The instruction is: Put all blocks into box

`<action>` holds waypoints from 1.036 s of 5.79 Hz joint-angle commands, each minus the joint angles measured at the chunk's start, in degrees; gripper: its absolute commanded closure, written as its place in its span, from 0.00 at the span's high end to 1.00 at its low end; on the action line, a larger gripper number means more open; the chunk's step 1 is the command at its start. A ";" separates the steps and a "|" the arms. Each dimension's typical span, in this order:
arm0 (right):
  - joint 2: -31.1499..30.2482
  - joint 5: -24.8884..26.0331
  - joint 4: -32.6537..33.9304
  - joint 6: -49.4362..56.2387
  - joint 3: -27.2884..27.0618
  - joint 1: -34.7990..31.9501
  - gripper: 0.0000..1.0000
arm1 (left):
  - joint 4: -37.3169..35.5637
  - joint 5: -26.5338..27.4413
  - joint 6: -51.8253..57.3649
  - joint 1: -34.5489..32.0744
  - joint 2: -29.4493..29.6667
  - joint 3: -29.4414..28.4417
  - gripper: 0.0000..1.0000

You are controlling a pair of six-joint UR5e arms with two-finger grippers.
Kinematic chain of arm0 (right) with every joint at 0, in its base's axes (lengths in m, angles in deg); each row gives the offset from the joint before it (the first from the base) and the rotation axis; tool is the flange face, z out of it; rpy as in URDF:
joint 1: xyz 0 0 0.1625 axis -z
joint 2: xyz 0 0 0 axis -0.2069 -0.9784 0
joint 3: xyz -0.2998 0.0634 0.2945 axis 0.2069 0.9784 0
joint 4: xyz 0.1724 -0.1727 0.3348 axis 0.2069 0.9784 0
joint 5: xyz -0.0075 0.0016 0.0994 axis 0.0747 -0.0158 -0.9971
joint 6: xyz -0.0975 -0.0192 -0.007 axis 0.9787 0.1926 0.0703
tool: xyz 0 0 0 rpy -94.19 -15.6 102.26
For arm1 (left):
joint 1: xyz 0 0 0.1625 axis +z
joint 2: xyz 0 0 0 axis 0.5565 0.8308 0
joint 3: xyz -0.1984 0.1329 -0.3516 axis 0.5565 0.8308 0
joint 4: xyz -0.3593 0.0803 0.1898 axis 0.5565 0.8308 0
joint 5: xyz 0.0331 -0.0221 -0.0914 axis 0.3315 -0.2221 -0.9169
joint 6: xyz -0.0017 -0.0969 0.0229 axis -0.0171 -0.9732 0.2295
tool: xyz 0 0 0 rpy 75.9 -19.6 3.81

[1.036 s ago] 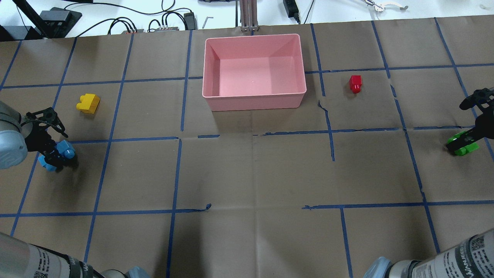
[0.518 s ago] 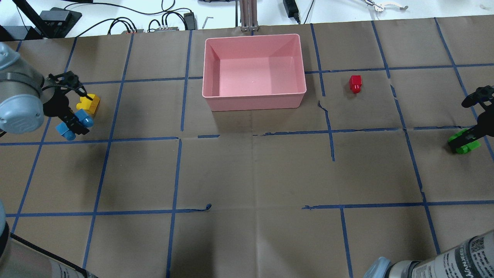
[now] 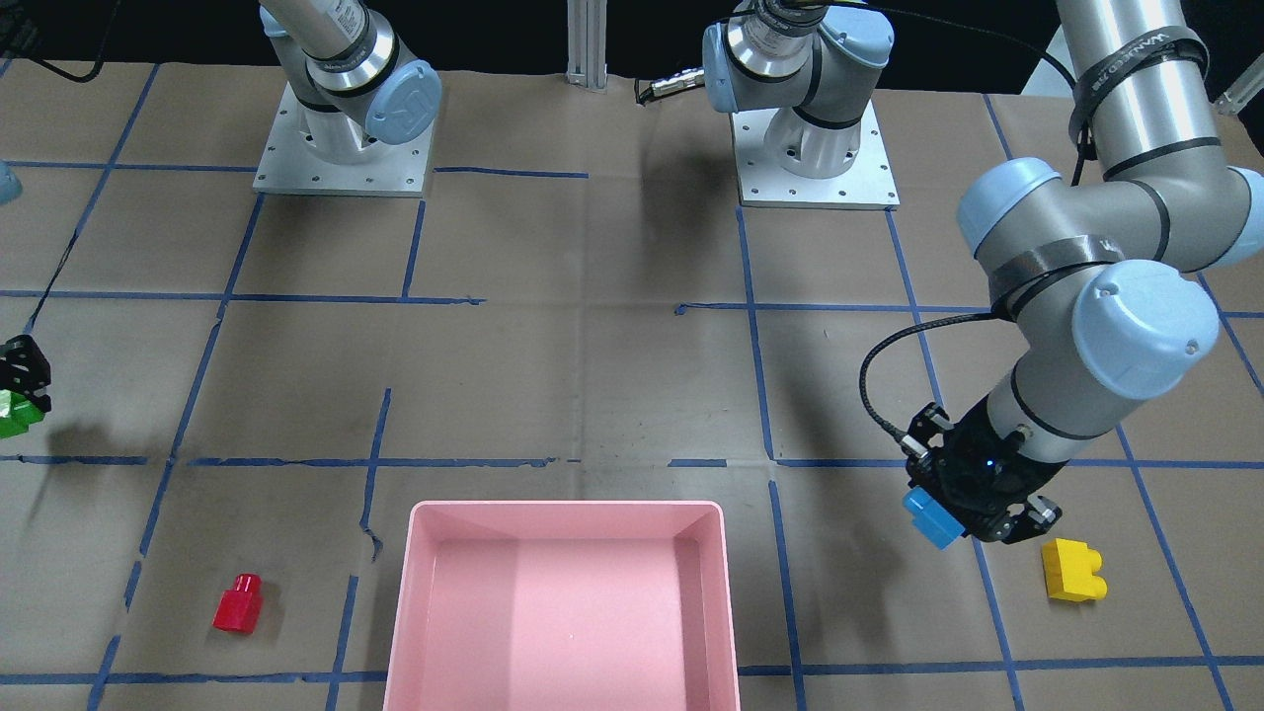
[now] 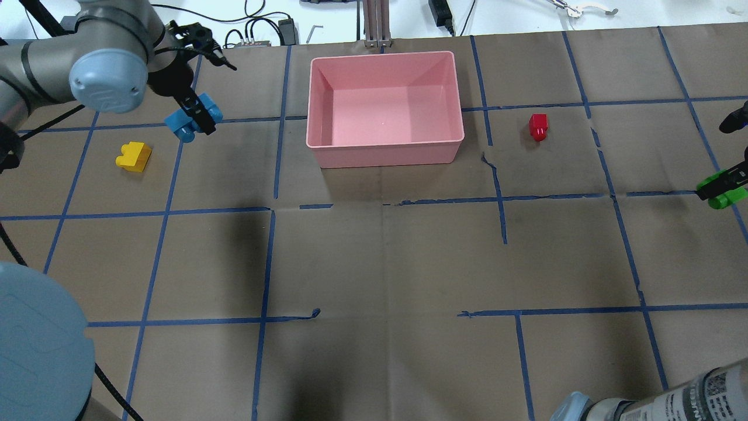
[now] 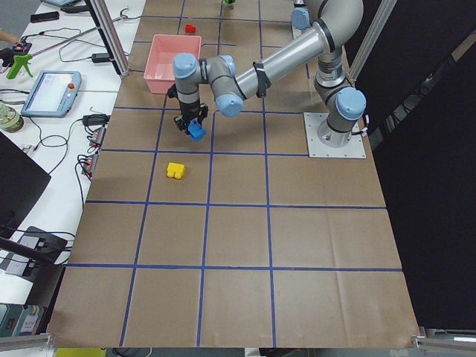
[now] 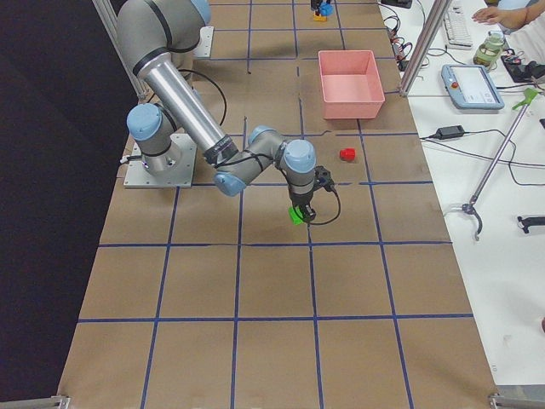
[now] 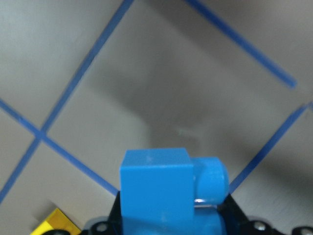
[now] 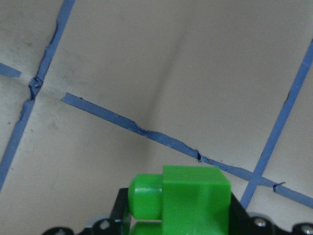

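Observation:
My left gripper (image 4: 196, 120) is shut on the light-blue block (image 4: 186, 124) and holds it above the table, left of the pink box (image 4: 385, 153); the block also shows in the front view (image 3: 931, 517) and the left wrist view (image 7: 166, 188). My right gripper (image 4: 721, 188) is shut on the green block (image 4: 726, 197) at the far right edge, lifted off the table; the right wrist view shows the block (image 8: 188, 200). The yellow block (image 4: 134, 156) lies on the table at the left. The red block (image 4: 538, 127) stands right of the box. The box is empty.
Brown paper with a blue tape grid covers the table (image 4: 380, 263). Cables and power supplies (image 4: 245, 38) lie beyond the far edge behind the box. My left arm's elbow (image 4: 41, 345) fills the near left corner of the overhead view.
My left gripper has lifted the light-blue block and carried it away from me and rightward, past the yellow block, toward the box. My right gripper has raised the green block.

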 commanded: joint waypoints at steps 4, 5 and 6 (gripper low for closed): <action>-8.28 0.87 -31.44 -25.73 17.24 -13.78 0.58 | -4.09 -1.05 -26.93 -17.51 16.56 -16.40 0.04; -8.55 0.96 -34.01 -31.28 19.18 -17.21 0.59 | -4.36 -1.31 -26.85 -17.51 16.75 -16.40 0.72; -9.68 0.96 -35.43 -36.39 19.55 -20.29 0.59 | -4.28 -1.31 -26.50 -17.43 15.53 -15.27 0.99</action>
